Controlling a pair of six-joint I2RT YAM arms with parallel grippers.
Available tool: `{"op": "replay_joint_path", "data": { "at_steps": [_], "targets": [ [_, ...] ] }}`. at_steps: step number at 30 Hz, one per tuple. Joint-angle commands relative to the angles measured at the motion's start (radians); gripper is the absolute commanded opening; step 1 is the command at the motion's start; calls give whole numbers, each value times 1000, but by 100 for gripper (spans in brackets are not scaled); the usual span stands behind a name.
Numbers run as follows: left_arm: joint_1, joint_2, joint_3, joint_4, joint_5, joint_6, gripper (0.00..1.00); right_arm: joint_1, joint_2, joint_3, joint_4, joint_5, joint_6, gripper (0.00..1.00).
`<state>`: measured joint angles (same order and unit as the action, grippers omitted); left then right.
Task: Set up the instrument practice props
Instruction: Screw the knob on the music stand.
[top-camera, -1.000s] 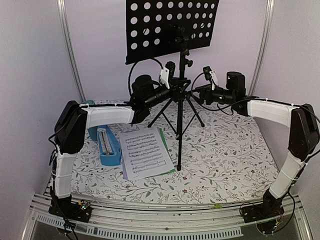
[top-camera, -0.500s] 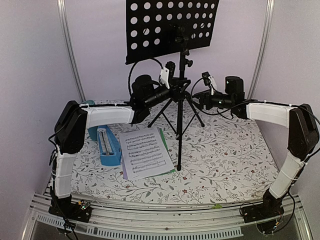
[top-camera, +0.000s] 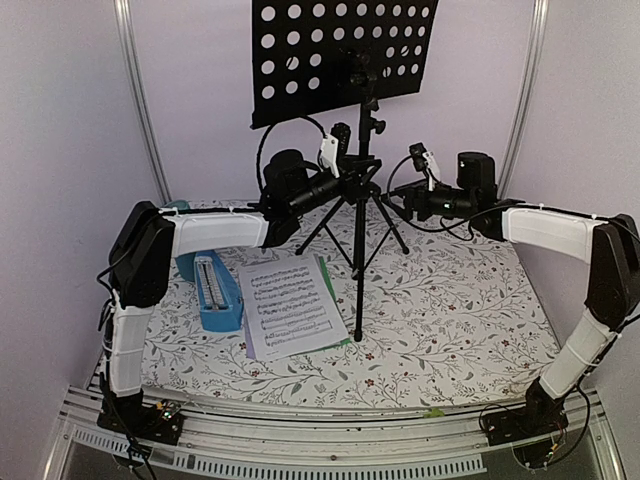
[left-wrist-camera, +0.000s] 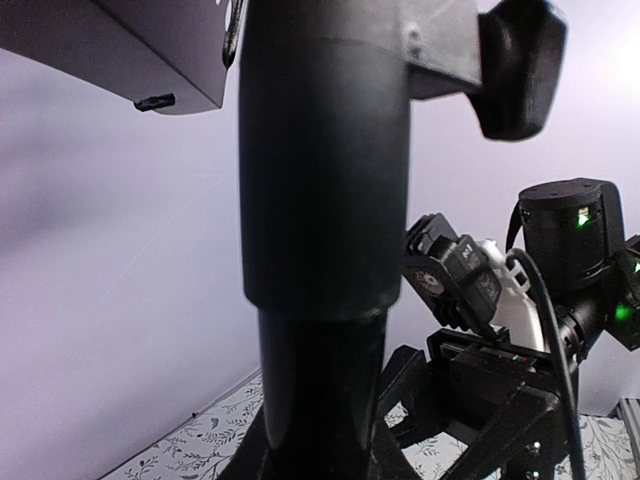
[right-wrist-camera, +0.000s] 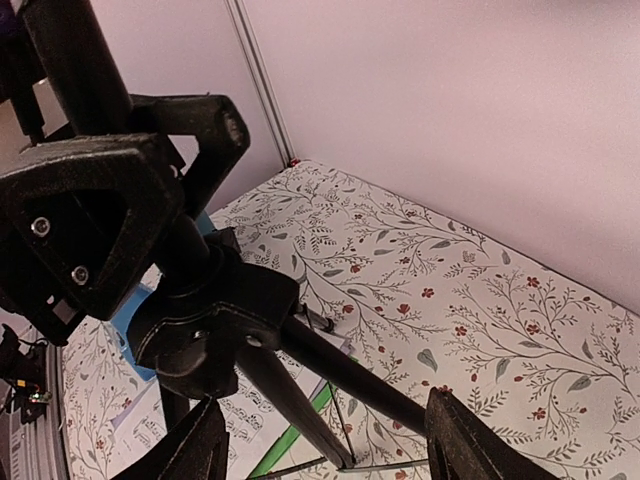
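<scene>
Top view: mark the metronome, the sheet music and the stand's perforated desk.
blue metronome (top-camera: 218, 294), top view, middle of its body.
sheet-music pages (top-camera: 290, 305), top view, middle of the top white page.
perforated desk (top-camera: 285, 107), top view, solid strip under the lowest holes.

Crops the music stand (top-camera: 340, 75) at 12 o'clock in the top view; hides most of the teal cup (top-camera: 185, 268) behind the left arm (top-camera: 215, 232), 9 o'clock.
</scene>
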<state>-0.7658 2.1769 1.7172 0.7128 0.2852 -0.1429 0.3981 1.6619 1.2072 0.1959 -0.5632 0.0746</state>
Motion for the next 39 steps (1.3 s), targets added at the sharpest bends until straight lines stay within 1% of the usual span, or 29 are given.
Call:
{"op": "replay_joint_path", "data": {
  "at_steps": [1,11,18,23,32,39],
  "targets": [
    [-20,-3,-12,-76,19,-50,0,20,-56,-14,-19,-10,-36,69],
    [-19,-2,-12,-78,20,-51,0,20,-71,-5,-12,6,-40,70],
    [-20,0,-9,-78,20,-50,0,20,-59,58,-15,-1,-42,70],
    [-20,-1,-9,-80,20,-49,0,19,-58,62,-17,15,-43,70],
    [-21,0,-9,-80,22,-52,0,8,24,115,-19,12,-41,70],
    [-21,-3,-10,-83,20,-48,0,0,53,93,-19,12,-34,70]
  ]
}}
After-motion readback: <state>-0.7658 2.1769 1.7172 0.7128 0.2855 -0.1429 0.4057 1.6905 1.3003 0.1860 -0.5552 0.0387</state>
